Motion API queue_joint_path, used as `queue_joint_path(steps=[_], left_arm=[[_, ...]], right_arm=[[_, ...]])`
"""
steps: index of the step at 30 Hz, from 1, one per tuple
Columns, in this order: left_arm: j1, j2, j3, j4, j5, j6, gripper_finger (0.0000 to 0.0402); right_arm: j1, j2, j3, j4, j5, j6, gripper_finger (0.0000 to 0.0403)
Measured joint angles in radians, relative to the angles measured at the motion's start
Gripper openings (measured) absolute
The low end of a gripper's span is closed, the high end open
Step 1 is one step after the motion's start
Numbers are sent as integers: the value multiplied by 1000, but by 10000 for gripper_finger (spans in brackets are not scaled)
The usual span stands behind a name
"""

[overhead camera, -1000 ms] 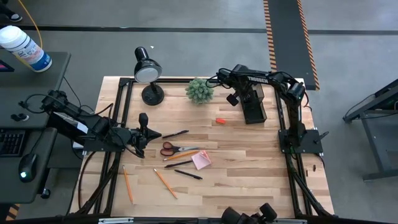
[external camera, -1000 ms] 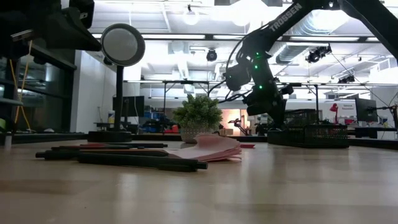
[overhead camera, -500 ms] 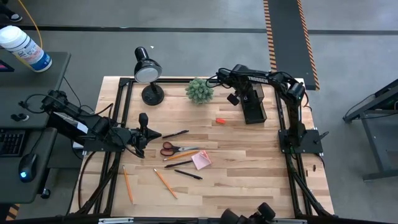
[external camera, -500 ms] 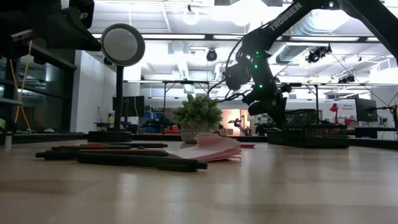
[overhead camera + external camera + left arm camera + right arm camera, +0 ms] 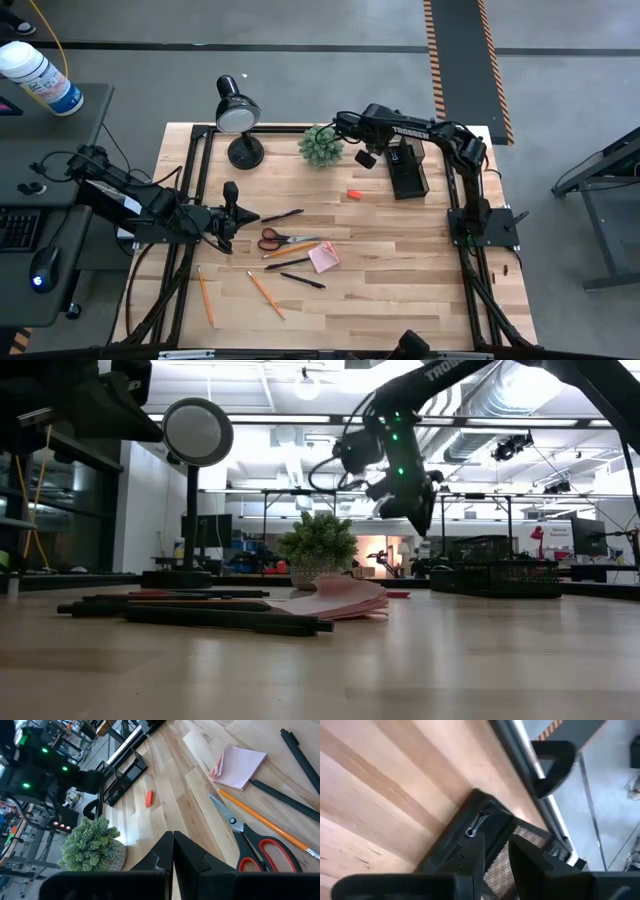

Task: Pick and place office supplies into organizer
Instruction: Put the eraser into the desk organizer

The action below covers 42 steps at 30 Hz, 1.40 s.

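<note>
The black mesh organizer [image 5: 408, 172] stands at the table's far right. A small clip [image 5: 475, 827] lies inside it. My right gripper [image 5: 496, 842] hovers open above the organizer's left side [image 5: 372, 157], holding nothing. The loose supplies lie at mid-table: red-handled scissors [image 5: 280, 240], a pink sticky-note pad [image 5: 323, 258], orange pencils [image 5: 266, 294], black pens [image 5: 300, 280] and a small red piece [image 5: 354, 194]. My left gripper [image 5: 173, 836] waits shut at the left [image 5: 232, 195], just left of the scissors.
A black desk lamp [image 5: 238, 115] and a small green plant [image 5: 321, 145] stand along the far edge, left of the organizer. Bare wood lies at the table's near right [image 5: 400, 290]. A white bottle [image 5: 40, 78] stands on a side desk off to the left.
My right gripper has risen out of the organizer and swung toward the table's left, toward the plant, turning somewhat as it went. The organizer and the loose supplies have stayed in place.
</note>
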Motion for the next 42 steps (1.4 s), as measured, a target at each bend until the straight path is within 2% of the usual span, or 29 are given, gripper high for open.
queue_joint_path(steps=[7,10,13,18,27,32,37,42], left_arm=[[0,0,0,0,0,0,1],[0,0,0,-2,0,0,1],[0,0,0,-9,0,0,1],[0,0,0,-26,0,-11,1],[0,0,0,-23,0,-15,1],[0,0,0,-15,0,-15,1],[0,0,0,-15,0,-15,1],[0,0,0,-15,0,-15,1]], right_arm=[[70,-13,91,-19,7,-2,79],[113,-37,88,-13,58,2,79],[152,-82,50,3,106,27,79],[216,-185,-78,112,84,50,79],[289,-381,-484,547,-135,46,78],[315,-443,-696,809,-283,-88,79],[317,-450,-829,1002,-393,-135,98],[299,-450,-902,1142,-424,-157,138]])
